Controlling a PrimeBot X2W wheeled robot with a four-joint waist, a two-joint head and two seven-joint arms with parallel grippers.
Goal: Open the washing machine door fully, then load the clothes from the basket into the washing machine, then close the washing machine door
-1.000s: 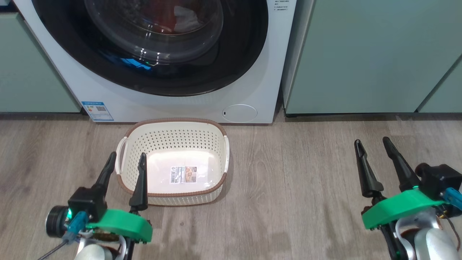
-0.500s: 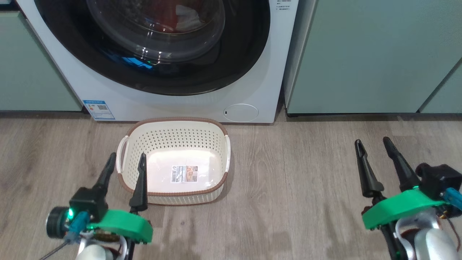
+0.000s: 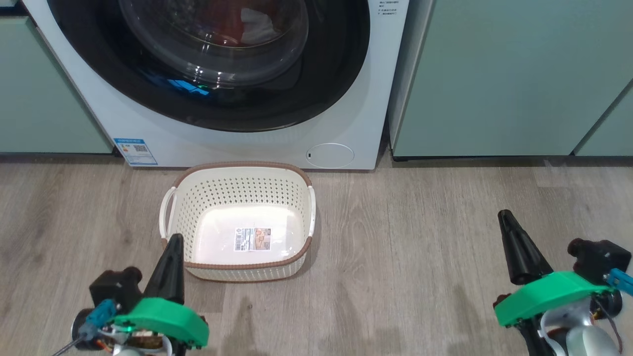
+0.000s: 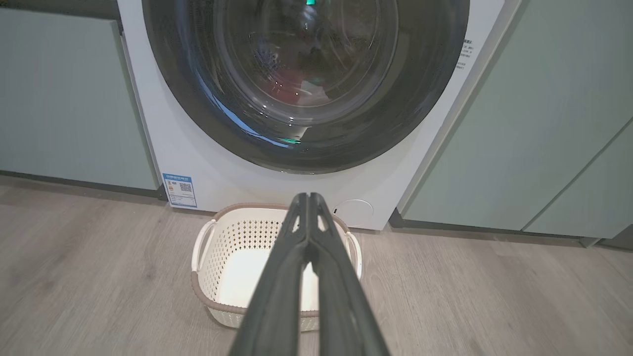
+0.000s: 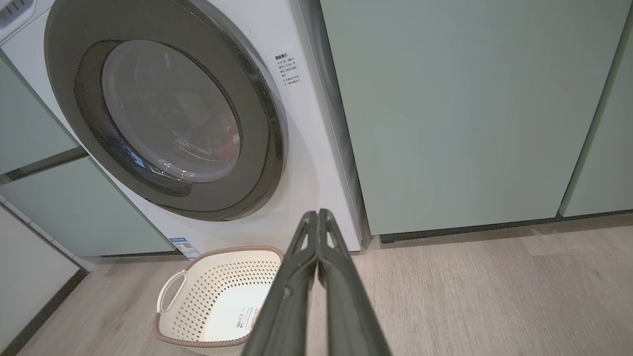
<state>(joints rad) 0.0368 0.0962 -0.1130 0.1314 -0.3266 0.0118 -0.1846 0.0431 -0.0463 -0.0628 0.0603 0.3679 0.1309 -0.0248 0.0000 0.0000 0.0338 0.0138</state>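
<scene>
Both pincers clenched, empty: left gripper (image 3: 172,247) beside basket (image 3: 242,165), right gripper (image 3: 512,237) well apart. Clothes (image 4: 287,89) behind shut washing machine door (image 3: 326,74). Your risks — latch perhaps not caught, door may swing ajar; left arm may clip basket.

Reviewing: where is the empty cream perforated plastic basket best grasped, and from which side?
Take the white loop handle on the left end of the cream perforated plastic basket, coming down from the robot's left. The loop stands off the wall, leaving a gap for one finger, and the shut left hand is nearest; it would likely need opening first.
</scene>
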